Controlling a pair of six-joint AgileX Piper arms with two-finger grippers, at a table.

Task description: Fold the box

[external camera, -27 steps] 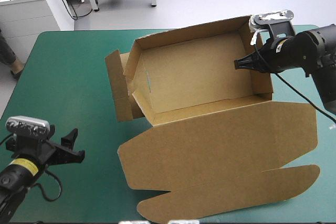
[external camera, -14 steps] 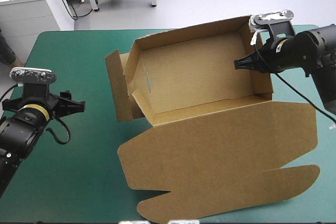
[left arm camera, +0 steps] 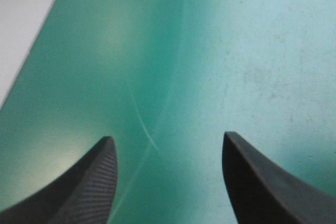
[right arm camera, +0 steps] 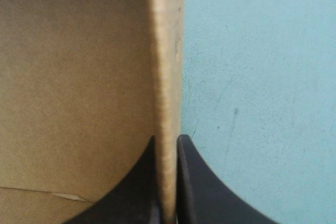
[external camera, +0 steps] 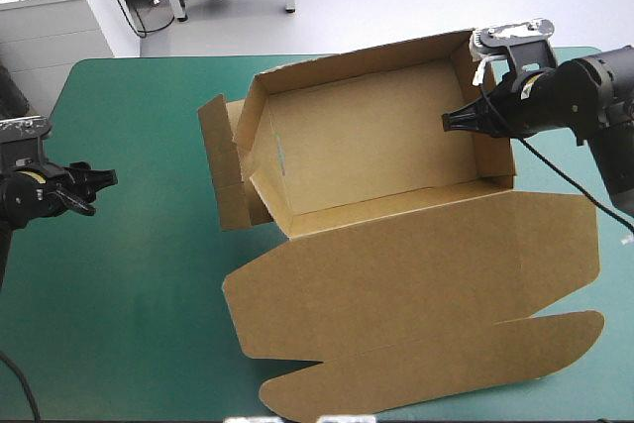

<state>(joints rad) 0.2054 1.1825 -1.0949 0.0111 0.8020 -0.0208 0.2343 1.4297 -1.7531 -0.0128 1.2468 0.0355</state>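
The brown box [external camera: 376, 146] stands as an open tray at the table's middle, walls raised, its lid [external camera: 416, 294] lying flat toward the near edge. One side flap [external camera: 220, 175] hangs loose at the tray's left end. My right gripper [external camera: 458, 120] is shut on the box at its right wall; in the right wrist view that wall [right arm camera: 167, 77] runs between the black fingers [right arm camera: 191, 182]. My left gripper [external camera: 99, 180] is open near the table's left edge, well clear of the box, over bare teal-green cover [left arm camera: 236, 51] with nothing between its fingers [left arm camera: 100, 182].
The table's left edge [left arm camera: 37, 40] shows to the left of the left gripper. Teal-green cover [external camera: 139, 274] lies bare between the left gripper and the box. The lid's rounded tuck flap [external camera: 446, 364] reaches close to the near edge.
The left arm has swung from the near left corner up along the left edge, farther from the box. The right gripper and the box have not moved.
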